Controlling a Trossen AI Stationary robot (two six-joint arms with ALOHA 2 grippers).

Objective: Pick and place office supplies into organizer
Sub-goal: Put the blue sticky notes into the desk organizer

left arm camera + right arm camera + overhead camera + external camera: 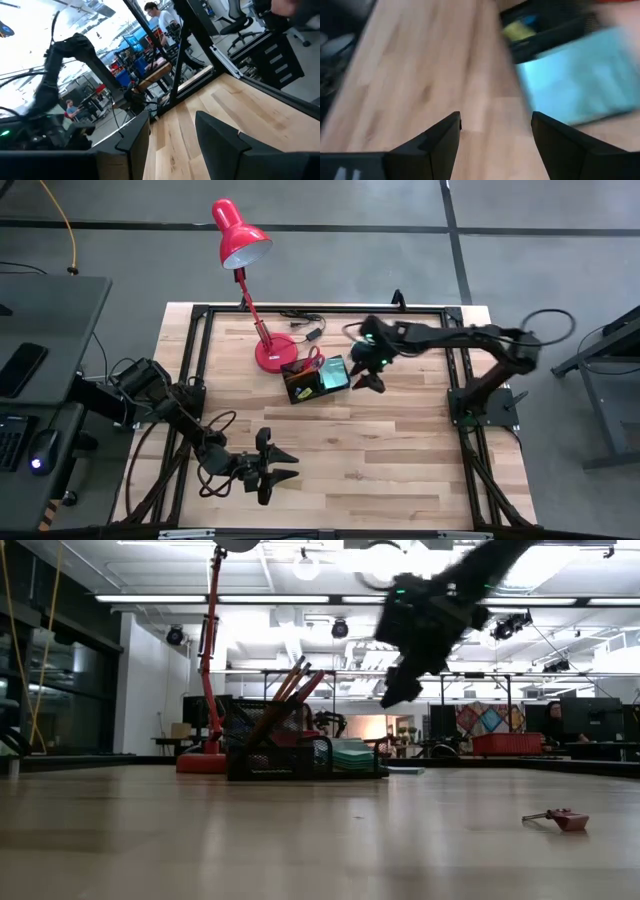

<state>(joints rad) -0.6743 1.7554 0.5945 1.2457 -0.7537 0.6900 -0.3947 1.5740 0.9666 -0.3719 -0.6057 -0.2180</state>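
Right gripper (369,380), fingers spread and empty, hangs in the air just beside the organizer (300,393), which sits by the red lamp (272,354) with pencils (287,690) and a teal sticky-note pad (333,373) already in it. Judged clear of the tray's wall, it should lift away gently to avoid nudging the load. Left gripper (283,463) waits, open, near the table's front edge

We are seeing table (400,450) showing pale wood planks, smooth matt finish, framed by black metal rails. Organizer (316,379) beside lamp base is looking like dark wire mesh in low view. Lamp (240,235) is showing glossy red enamelled metal. Teal pad (580,80) in organizer is looking like matt paper. Right gripper (495,130) fingers are appearing as matt black plastic.
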